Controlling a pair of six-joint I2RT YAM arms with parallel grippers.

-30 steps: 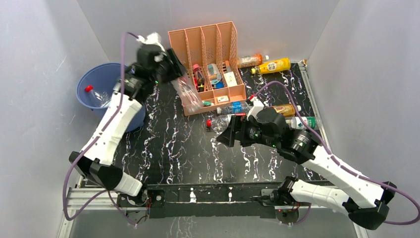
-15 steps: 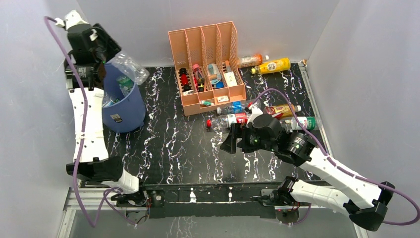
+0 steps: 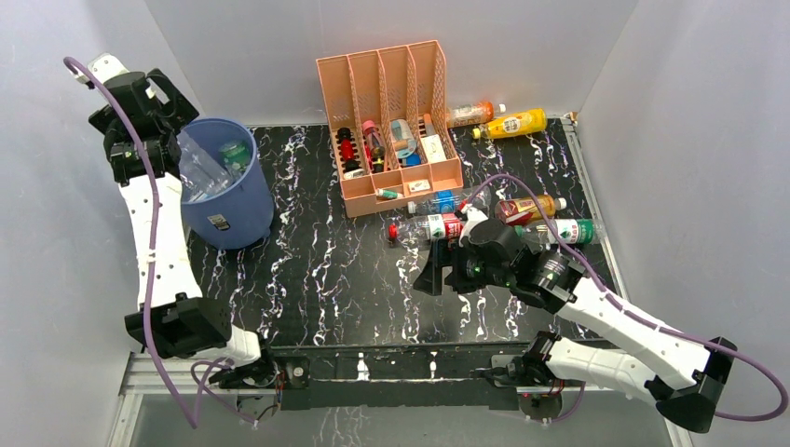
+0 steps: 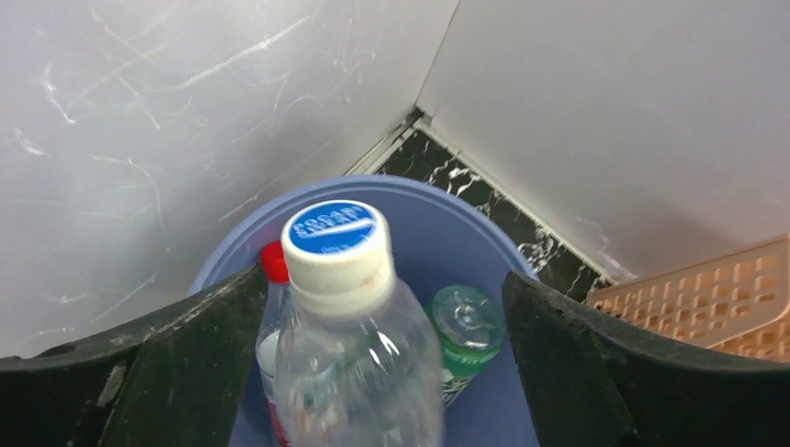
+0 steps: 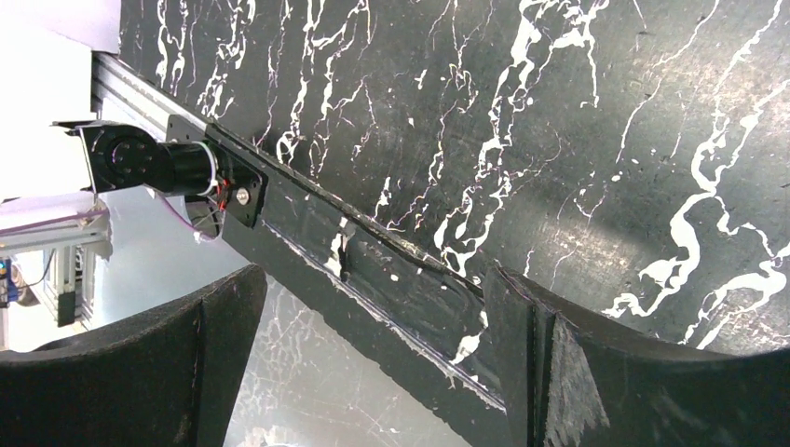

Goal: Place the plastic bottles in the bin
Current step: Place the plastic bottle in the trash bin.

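The blue bin (image 3: 244, 200) stands at the far left. My left gripper (image 3: 173, 136) hangs over its rim, jaws wide open. A clear bottle (image 4: 347, 346) with a white, blue-topped cap sits loose and blurred between the fingers (image 4: 200, 321), its body down inside the bin (image 4: 429, 207). A green-labelled bottle (image 4: 466, 328) and a red-capped one (image 4: 273, 262) lie in the bin. My right gripper (image 3: 430, 271) is open and empty just above the table, short of a red-labelled bottle (image 3: 430, 226). More bottles (image 3: 564, 230) lie to the right.
The peach slotted rack (image 3: 396, 126) stands at the back centre. Orange (image 3: 469, 114) and yellow (image 3: 515, 123) juice bottles lie to the right of it by the back wall. In the right wrist view the table's near edge and rail (image 5: 307, 223) run under the open fingers.
My left arm swung from the rack to over the bin carrying the clear bottle, then its jaws opened and the bottle is dropping in. The right gripper barely moved.
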